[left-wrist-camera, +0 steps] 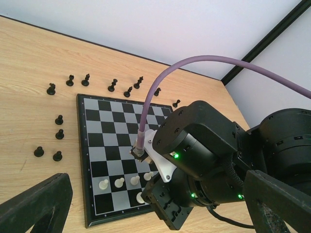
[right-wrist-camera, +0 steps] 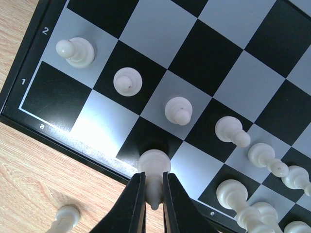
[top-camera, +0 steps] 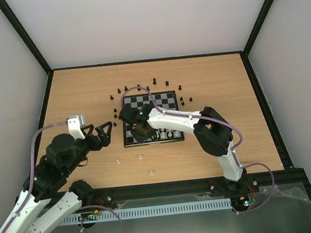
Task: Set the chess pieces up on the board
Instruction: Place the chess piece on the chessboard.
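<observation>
Gripping a cream-white piece point(right-wrist-camera: 154, 162) tight between its fingers, the right hand point(right-wrist-camera: 154, 184) hangs low over the near left corner of the board point(top-camera: 165, 101). The piece sits right above a black square on the first rank, third file in from the corner marked a. Whether it touches that square, I cannot tell. Beyond it a row of white pawns point(right-wrist-camera: 128, 81) stands along the second rank, one to a square, and more white men point(right-wrist-camera: 233, 194) crowd the first rank off to the right. Over on the other side, the left hand point(top-camera: 108, 133) hovers above the tabletop point(top-camera: 225, 87), jaws spread wide with nothing between them, apart from the board. Black pieces point(left-wrist-camera: 59, 119) stand on the wood around the board's far edge and its two sides, off the checks. Three loose white pieces point(top-camera: 140, 156) sit on the tabletop just in front of the board's near edge.
</observation>
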`<state>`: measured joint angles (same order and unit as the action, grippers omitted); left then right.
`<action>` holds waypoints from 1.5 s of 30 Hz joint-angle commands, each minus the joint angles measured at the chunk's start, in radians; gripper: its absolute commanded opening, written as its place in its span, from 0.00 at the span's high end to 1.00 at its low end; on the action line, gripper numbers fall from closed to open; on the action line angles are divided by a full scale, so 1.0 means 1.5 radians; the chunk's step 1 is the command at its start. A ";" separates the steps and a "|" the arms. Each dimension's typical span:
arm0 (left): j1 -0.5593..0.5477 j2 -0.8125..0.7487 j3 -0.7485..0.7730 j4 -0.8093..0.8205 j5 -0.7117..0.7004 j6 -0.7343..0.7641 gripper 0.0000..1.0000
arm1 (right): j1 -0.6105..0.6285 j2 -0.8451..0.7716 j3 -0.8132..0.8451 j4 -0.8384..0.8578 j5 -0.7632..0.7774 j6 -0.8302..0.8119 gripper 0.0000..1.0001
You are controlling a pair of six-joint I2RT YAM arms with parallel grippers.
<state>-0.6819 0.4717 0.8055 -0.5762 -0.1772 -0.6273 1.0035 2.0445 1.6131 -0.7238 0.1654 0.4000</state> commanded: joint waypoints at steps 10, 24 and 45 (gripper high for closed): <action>0.004 -0.004 0.009 -0.007 -0.011 0.009 0.01 | -0.007 0.023 0.011 -0.016 -0.015 -0.014 0.92; 0.004 -0.003 0.007 -0.006 -0.013 0.010 0.01 | -0.011 0.031 0.011 -0.009 -0.017 -0.015 0.91; 0.003 -0.003 0.003 -0.004 -0.014 0.011 0.01 | -0.012 0.035 0.022 -0.001 -0.030 -0.018 0.88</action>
<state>-0.6819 0.4717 0.8055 -0.5758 -0.1848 -0.6262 0.9894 2.0655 1.6196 -0.7048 0.1341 0.3843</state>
